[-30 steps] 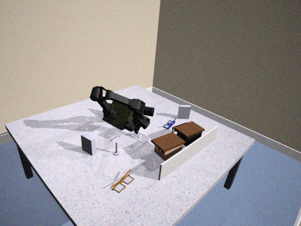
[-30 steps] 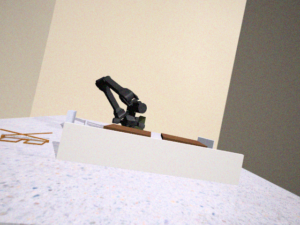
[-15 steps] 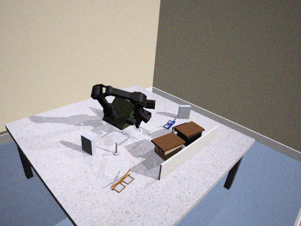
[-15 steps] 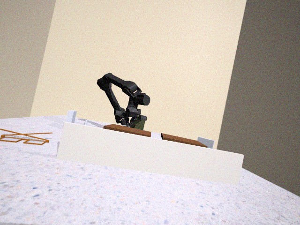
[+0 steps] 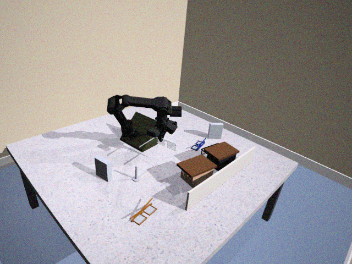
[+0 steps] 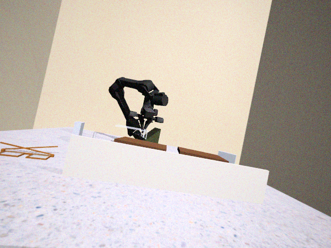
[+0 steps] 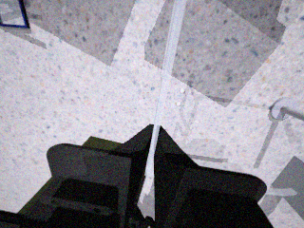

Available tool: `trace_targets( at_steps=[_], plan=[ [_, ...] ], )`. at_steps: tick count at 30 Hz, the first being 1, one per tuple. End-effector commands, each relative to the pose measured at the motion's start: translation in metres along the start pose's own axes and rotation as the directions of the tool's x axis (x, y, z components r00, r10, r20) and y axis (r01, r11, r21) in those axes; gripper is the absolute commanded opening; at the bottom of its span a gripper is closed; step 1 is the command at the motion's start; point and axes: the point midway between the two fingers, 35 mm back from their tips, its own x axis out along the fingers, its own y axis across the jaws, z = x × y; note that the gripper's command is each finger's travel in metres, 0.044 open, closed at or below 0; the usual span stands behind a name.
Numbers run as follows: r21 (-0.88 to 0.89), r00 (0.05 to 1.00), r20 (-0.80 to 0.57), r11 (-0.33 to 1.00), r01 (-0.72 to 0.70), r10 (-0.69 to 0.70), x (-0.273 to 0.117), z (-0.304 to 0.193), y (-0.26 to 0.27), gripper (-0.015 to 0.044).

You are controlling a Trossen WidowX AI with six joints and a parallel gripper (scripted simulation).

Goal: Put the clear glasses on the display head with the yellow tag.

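My gripper (image 5: 160, 139) (image 7: 154, 128) is shut on the clear glasses (image 5: 147, 142) (image 6: 128, 126) (image 7: 167, 66), by what looks like one temple. It holds them above the table beside the green block. The lenses hang to the right of the fingertips in the top view. Two brown-topped blocks, a nearer one (image 5: 196, 164) (image 6: 141, 143) and a farther one (image 5: 221, 150) (image 6: 200, 154), appear to be the display heads. The nearer has a peach-coloured part under its top. Their faces and ears are mostly hidden, and no yellow tag can be made out.
A long white wall (image 5: 221, 177) (image 6: 160, 170) stands beside the heads. Blue glasses (image 5: 198, 144) lie near the farther head, orange glasses (image 5: 142, 211) at the front. A thin post (image 5: 136, 172) and two upright panels (image 5: 101, 169) (image 5: 215, 130) stand around. A dark green block (image 5: 142, 120) is by the arm.
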Motion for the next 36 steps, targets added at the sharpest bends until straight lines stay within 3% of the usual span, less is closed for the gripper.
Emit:
trace_targets(
  at_steps=[1, 17, 36],
  plan=[
    [-0.074, 0.999, 0.044, 0.997, 0.001, 0.002, -0.009, -0.003, -0.007, 0.0000],
    [-0.461, 0.961, 0.276, 0.881, 0.109, 0.026, -0.048, -0.023, -0.041, 0.0000],
    [-0.718, 0.854, 0.518, 0.568, 0.402, 0.052, -0.075, -0.054, -0.081, 0.0000]
  ],
)
